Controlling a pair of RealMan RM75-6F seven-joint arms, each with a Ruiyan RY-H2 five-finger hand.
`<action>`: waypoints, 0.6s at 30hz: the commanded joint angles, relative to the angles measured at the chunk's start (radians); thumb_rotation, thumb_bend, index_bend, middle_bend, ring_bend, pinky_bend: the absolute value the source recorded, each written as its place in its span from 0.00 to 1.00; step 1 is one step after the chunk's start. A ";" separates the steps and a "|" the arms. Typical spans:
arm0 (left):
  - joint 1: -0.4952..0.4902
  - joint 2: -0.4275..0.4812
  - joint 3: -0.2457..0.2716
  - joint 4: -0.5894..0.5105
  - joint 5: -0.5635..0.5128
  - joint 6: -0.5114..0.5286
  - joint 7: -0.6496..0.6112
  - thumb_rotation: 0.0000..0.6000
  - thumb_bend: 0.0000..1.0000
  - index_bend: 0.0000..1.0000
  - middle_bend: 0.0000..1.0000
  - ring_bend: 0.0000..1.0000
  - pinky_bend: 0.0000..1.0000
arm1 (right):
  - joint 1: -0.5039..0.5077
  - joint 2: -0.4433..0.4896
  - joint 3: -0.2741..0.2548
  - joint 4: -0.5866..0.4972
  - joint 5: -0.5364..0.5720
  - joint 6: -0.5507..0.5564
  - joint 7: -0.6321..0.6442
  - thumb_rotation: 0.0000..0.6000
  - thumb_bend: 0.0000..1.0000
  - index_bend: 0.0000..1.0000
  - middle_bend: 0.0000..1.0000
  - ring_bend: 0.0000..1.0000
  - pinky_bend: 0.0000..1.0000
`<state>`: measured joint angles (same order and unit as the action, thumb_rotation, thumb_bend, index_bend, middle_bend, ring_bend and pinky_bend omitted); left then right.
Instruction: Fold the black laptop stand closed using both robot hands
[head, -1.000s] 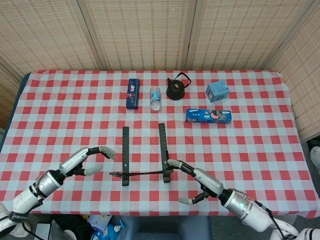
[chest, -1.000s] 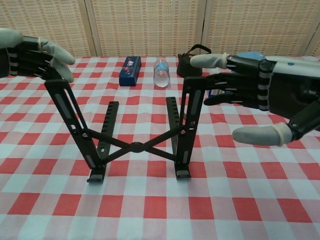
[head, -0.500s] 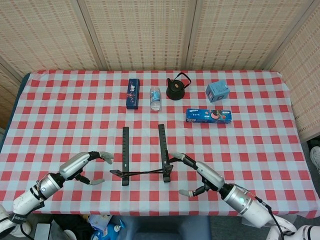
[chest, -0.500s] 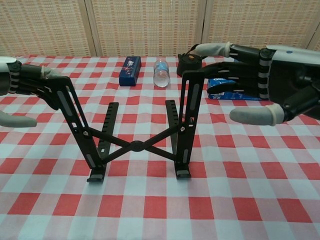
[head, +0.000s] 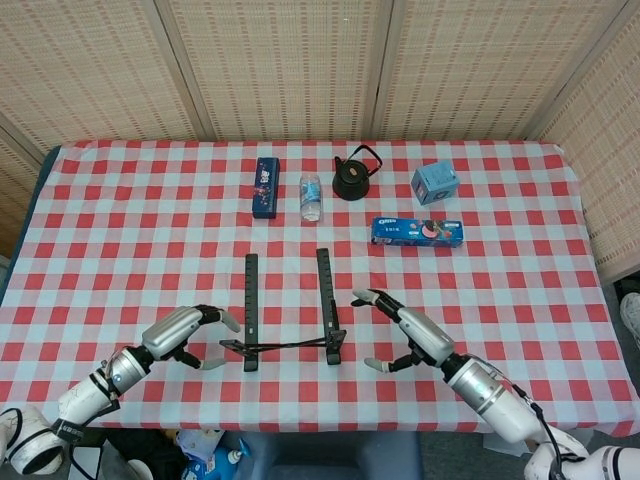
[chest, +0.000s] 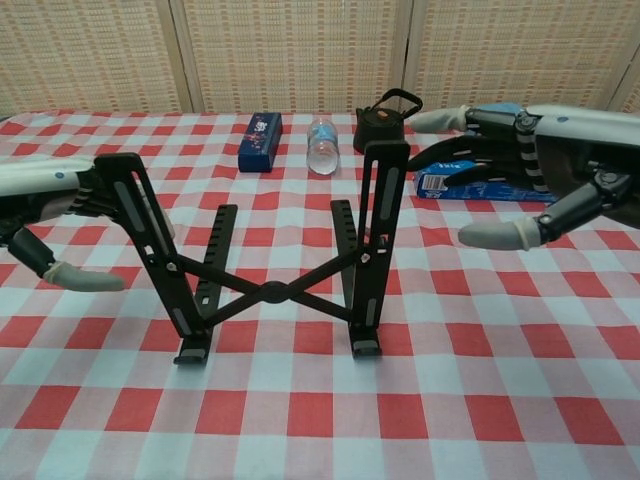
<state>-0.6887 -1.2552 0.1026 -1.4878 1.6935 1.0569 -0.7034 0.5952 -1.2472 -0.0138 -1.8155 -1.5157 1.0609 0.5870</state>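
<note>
The black laptop stand (head: 288, 345) (chest: 272, 293) stands unfolded near the table's front edge, its two uprights joined by crossed bars. My left hand (head: 183, 332) (chest: 45, 205) is open just left of the left upright (chest: 148, 238), with its fingers beside the upright's top and its thumb lower down. I cannot tell whether it touches the upright. My right hand (head: 410, 335) (chest: 525, 175) is open to the right of the right upright (chest: 378, 225), with a clear gap between them and nothing in it.
At the back of the red-checked table lie a dark blue box (head: 265, 187), a water bottle (head: 311, 197), a black kettle (head: 353, 176) and a light blue box (head: 435, 184). An Oreo box (head: 417, 232) lies behind my right hand.
My right hand has drawn back to the right, off the right upright. My left hand has dropped lower beside the left upright. The stand remains unfolded.
</note>
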 joint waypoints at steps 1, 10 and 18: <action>0.002 -0.031 -0.012 -0.002 -0.027 -0.021 0.063 0.90 0.22 0.38 0.34 0.29 0.25 | 0.022 -0.037 0.058 -0.062 0.192 -0.057 -0.332 1.00 0.20 0.13 0.16 0.00 0.07; 0.008 -0.090 -0.042 -0.015 -0.081 -0.042 0.180 0.92 0.22 0.42 0.34 0.29 0.25 | 0.064 -0.094 0.089 -0.093 0.384 -0.088 -0.626 1.00 0.20 0.22 0.16 0.00 0.07; 0.013 -0.133 -0.054 -0.005 -0.118 -0.064 0.241 0.93 0.22 0.46 0.34 0.29 0.25 | 0.100 -0.117 0.122 -0.099 0.475 -0.113 -0.709 1.00 0.20 0.22 0.16 0.00 0.07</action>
<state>-0.6779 -1.3829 0.0516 -1.4960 1.5804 0.9938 -0.4660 0.6895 -1.3588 0.1022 -1.9116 -1.0478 0.9515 -0.1149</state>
